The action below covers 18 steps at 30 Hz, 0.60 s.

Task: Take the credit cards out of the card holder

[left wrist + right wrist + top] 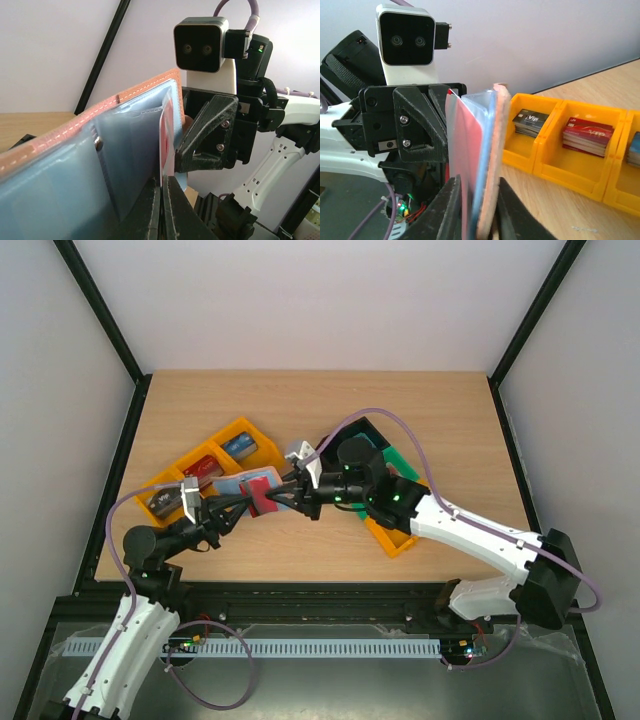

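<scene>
The card holder [250,481] is held above the table's middle, brownish-pink outside, pale blue inside. My right gripper [283,494] is shut on its edge; in the right wrist view the jaws [480,215] clamp the holder [496,145] upright. A red credit card [467,150] stands in the holder's clear inner pocket. My left gripper [243,504] faces it from the left. In the left wrist view its jaws [164,200] are shut on the thin edge of the red card [168,127], beside the holder's blue inside [75,170].
An orange compartment bin [170,478] behind the holder contains stacks of black [530,122], red [587,136] and blue [240,446] cards. A black bin [368,430], a green bin [405,462] and another orange bin [395,540] lie under the right arm.
</scene>
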Available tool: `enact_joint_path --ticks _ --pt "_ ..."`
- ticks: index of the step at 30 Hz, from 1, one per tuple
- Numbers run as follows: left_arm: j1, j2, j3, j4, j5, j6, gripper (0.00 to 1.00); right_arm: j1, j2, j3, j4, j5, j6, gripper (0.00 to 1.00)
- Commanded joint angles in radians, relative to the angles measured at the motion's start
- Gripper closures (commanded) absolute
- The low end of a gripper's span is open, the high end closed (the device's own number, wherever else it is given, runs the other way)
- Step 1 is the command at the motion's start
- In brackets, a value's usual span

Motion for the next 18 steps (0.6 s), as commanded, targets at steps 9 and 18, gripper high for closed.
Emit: enact_joint_path --ticks 9,18 --pt "0.013 -0.010 -0.002 0.025 0.016 0.007 0.97 -0.062 -0.103 -0.044 0.021 -0.036 0.003 0.98" --pt "0.013 -0.020 0.029 -0.112 -0.045 0.097 0.98 -0.160 -0.196 -0.082 -0.006 0.160 0.067 0.98"
